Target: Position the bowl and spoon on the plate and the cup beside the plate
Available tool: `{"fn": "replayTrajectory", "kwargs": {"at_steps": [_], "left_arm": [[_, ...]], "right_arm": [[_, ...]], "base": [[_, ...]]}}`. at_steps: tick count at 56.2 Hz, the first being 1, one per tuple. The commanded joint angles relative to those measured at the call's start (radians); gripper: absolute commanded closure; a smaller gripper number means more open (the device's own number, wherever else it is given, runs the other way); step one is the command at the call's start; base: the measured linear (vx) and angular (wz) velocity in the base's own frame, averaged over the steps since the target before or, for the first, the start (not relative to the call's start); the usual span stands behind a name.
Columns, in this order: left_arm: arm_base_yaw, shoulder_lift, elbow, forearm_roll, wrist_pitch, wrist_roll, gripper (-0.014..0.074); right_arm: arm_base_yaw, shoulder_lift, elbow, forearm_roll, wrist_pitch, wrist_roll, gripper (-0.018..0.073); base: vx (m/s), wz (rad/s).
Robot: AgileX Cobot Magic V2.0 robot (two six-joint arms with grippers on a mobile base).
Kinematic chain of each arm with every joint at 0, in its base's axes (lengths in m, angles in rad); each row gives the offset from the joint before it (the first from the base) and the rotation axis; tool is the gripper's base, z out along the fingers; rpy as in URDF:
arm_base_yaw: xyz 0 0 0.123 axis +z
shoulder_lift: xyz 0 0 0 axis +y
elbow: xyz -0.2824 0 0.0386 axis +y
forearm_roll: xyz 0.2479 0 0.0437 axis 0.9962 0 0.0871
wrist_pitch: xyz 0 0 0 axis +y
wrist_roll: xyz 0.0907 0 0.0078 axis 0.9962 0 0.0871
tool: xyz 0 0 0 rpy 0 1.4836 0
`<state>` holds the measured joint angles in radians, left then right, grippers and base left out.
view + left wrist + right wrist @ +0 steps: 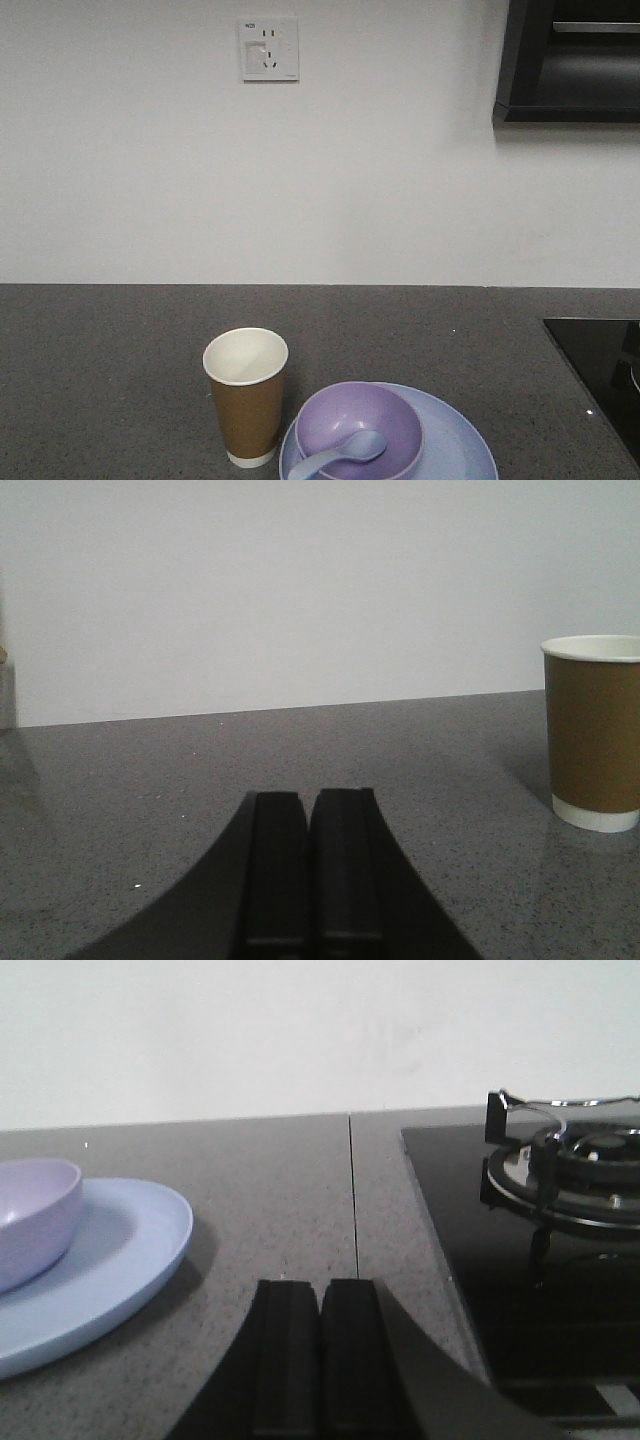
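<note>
Left pincer [310, 870], right pincer [320, 1355] pressed together, empty; one bowl [358, 428], spoon [340, 453], plate [455, 445], cup [246, 396].

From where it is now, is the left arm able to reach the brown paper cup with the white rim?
Probably yes. In the left wrist view the brown paper cup stands upright ahead and to the right of the left gripper, with only bare grey countertop between them. The jaws are shut, so they would have to open first.

grey countertop [120, 370], cup [246, 397], plate [455, 445]

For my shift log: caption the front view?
Spoon in bowl on plate, cup beside it.
</note>
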<state>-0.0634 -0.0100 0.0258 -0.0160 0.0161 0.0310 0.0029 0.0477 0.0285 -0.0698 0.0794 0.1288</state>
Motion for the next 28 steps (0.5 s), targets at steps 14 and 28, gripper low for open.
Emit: {"fn": "replayTrajectory", "kwargs": {"at_steps": [14,28], "left_arm": [[0.001,-0.015,-0.025,-0.002,-0.077,-0.007,0.0599],[0.001,-0.015,-0.025,-0.002,-0.077,-0.007,0.0599]], "right_arm": [[-0.012,-0.064,0.006,-0.007,-0.114,-0.004,0.0568],[-0.012,-0.064,0.006,-0.007,-0.114,-0.004,0.0568]], "base": [[0.00,0.00],[0.00,0.00]]}}
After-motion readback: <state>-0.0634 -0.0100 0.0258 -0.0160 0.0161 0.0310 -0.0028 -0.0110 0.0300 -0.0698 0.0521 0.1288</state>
